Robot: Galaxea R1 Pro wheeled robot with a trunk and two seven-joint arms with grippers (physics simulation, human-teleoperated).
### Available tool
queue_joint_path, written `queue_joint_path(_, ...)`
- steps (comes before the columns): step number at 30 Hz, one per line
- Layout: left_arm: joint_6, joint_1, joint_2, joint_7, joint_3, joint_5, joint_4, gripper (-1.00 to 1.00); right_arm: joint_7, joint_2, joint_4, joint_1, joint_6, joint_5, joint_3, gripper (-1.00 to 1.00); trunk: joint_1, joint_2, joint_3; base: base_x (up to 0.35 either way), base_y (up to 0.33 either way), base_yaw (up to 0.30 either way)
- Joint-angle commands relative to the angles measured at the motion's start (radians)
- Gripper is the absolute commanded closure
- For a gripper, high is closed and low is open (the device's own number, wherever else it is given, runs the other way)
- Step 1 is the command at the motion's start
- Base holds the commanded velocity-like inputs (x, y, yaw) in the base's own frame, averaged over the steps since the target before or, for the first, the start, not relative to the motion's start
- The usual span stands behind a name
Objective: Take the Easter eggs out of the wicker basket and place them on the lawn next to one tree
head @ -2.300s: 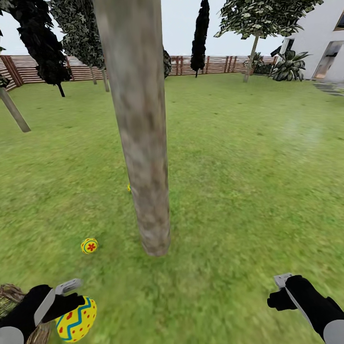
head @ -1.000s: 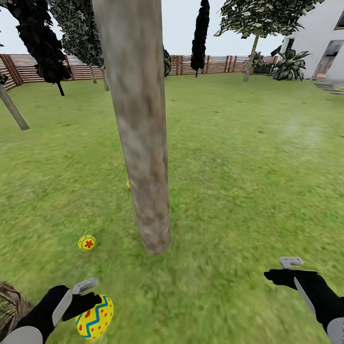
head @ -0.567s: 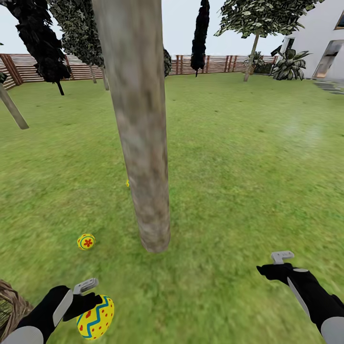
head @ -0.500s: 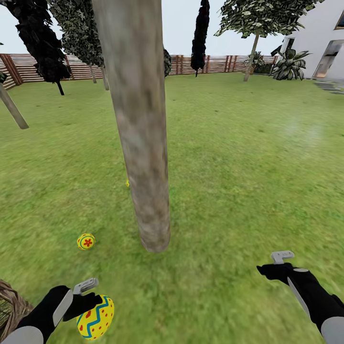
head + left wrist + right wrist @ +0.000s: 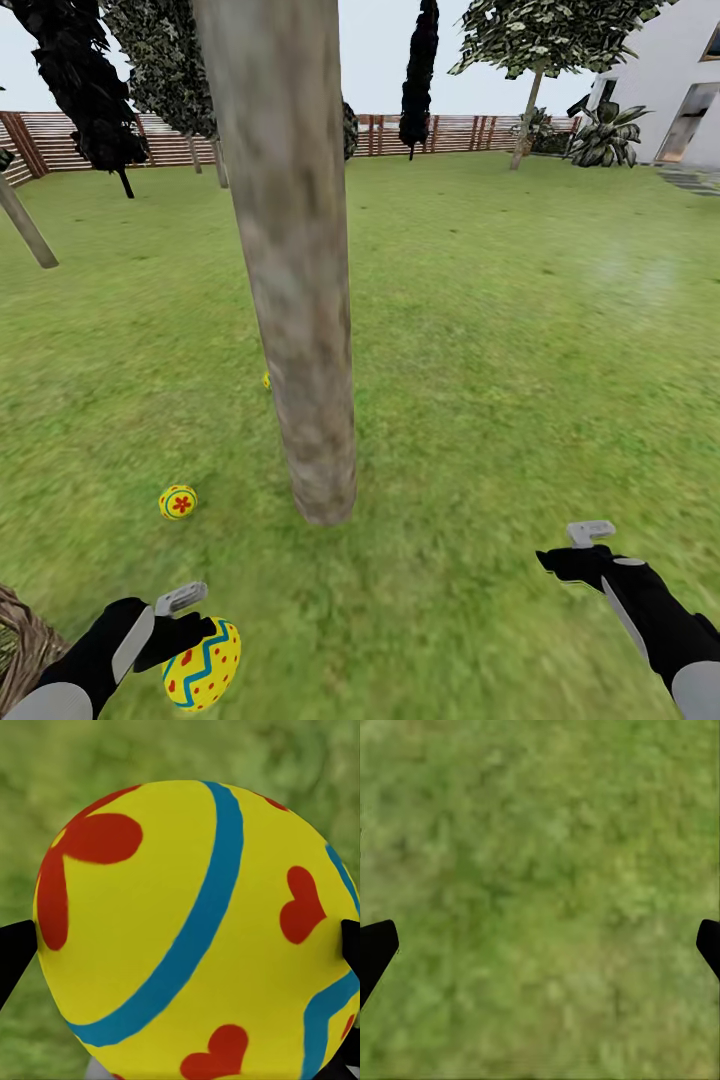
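Head view: left claw (image 5: 185, 628) grips egg (image 5: 203, 664) beside tree (image 5: 300, 330).

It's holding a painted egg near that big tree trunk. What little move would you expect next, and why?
Probably lowering the left gripper to the grass and letting go. Its fingers grip the held egg close to the trunk, where one egg already lies on the grass and a yellow speck beside the trunk may be another. The right gripper is open and empty.
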Motion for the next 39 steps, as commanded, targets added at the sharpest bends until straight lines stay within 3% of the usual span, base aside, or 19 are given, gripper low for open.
queue_joint_path(1,0.006,0.000,-0.003,-0.006,0.005,-0.004,-0.001,1.00,0.008,0.001,-0.018,0.000,0.008,0.007,-0.004,-1.00,0.004,-0.008,-0.004,0.000,0.000,0.000)
queue_joint_path(9,0.006,0.000,-0.006,-0.005,0.005,-0.004,-0.001,1.00,0.019,0.004,-0.077,0.000,0.040,-0.005,-0.002,-1.00,0.035,-0.064,-0.029,0.000,0.000,0.000)
queue_joint_path(14,0.006,0.000,-0.017,-0.005,0.005,-0.004,-0.001,1.00,0.020,0.028,-0.092,0.000,0.063,0.002,-0.002,-1.00,0.054,-0.099,-0.045,0.000,0.000,0.000)
queue_joint_path(39,0.006,0.000,-0.027,-0.006,0.004,-0.005,-0.001,1.00,0.029,0.029,-0.092,0.000,0.065,0.001,-0.004,-1.00,0.150,-0.274,-0.123,0.000,0.000,0.000)
